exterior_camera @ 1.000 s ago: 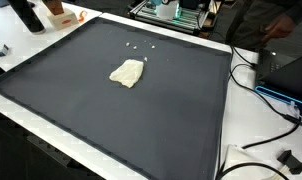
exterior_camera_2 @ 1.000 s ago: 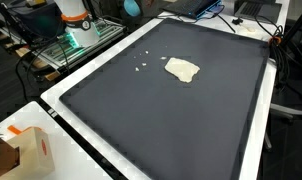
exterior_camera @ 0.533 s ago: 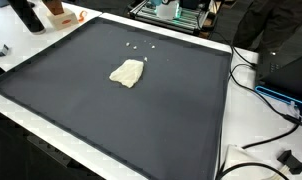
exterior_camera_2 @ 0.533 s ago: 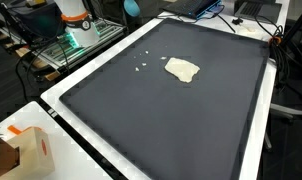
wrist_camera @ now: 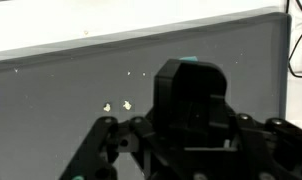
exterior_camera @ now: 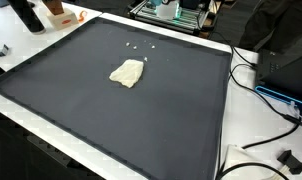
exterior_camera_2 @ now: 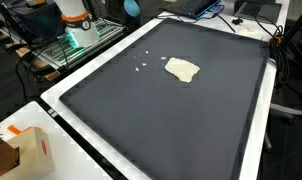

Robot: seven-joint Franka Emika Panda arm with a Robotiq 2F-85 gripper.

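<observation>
A crumpled cream cloth lies alone near the middle of a large dark mat; both exterior views show it. A few tiny white specks dot the mat toward the robot base. In the wrist view my gripper fills the lower half, its black linkages spread wide and its fingertips cut off by the bottom edge. A black object with a teal bit at its far end shows between them. It hangs above bare mat near the specks. The cloth is not in the wrist view. The exterior views do not show the gripper.
A white table rim borders the mat. Cables and dark equipment sit at one side. A cardboard box stands at a table corner. A metal frame with electronics holds the robot base.
</observation>
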